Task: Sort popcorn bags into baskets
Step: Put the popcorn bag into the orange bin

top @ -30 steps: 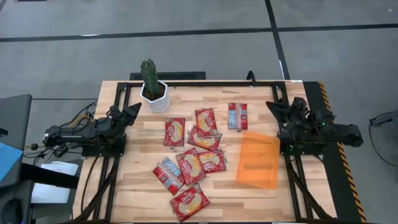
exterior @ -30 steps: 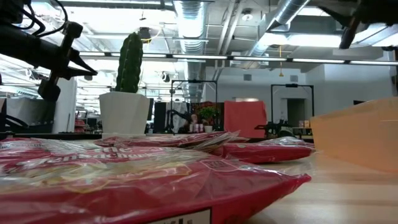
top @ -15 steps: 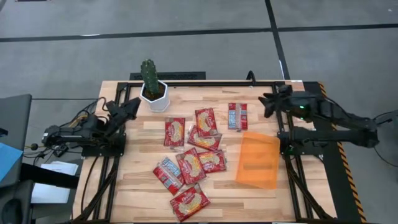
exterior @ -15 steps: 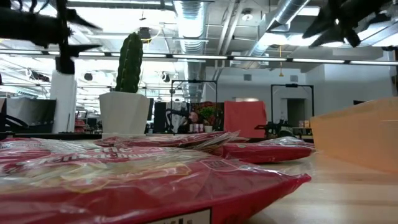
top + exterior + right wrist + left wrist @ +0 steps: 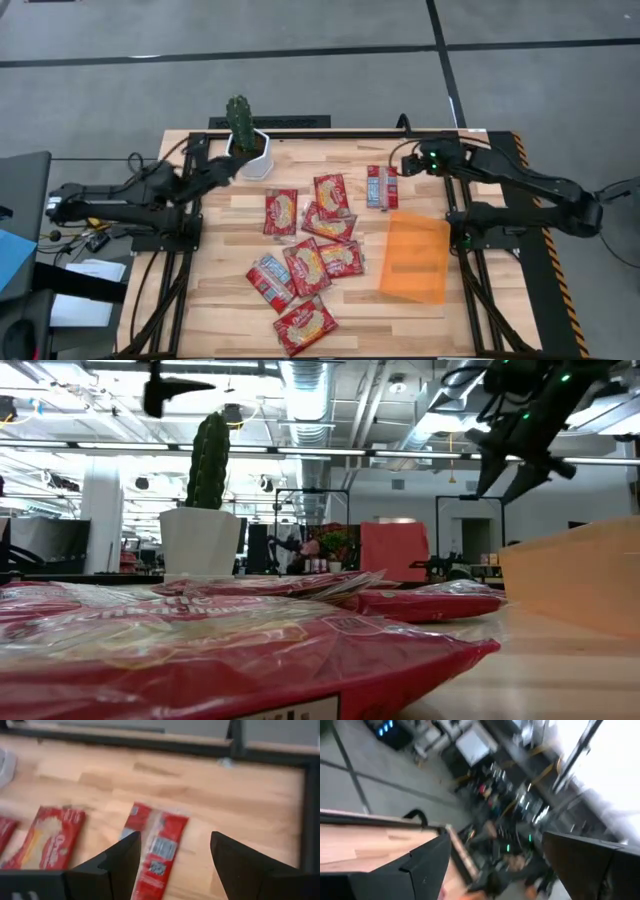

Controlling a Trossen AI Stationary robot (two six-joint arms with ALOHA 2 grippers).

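Both pincers have swung inward off their parked spots at the table's side edges within the last second. From the high view, the right gripper now hangs in the upper right of the frame, just beside the lone popcorn bag that lies back-side up, with its white and blue-grey markings showing. Its own wrist view shows the two dark fingers spread wide and empty, framing that same bag on the wood below. That reads as an approach for a first pick; nothing is lifted yet.

Outward from it, the right arm stretches across the upper right of the table with its elbow past the edge. The orange basket sits right of centre, below that bag and apart from it, with nothing inside.

Meanwhile the left gripper has reached to the upper left, close by the white cactus pot; its fingers stand parted and hold nothing, and its arm trails back to the frame's left edge.

All the other popcorn bags lie in a loose cluster at centre, several overlapping, so sorting has barely begun.
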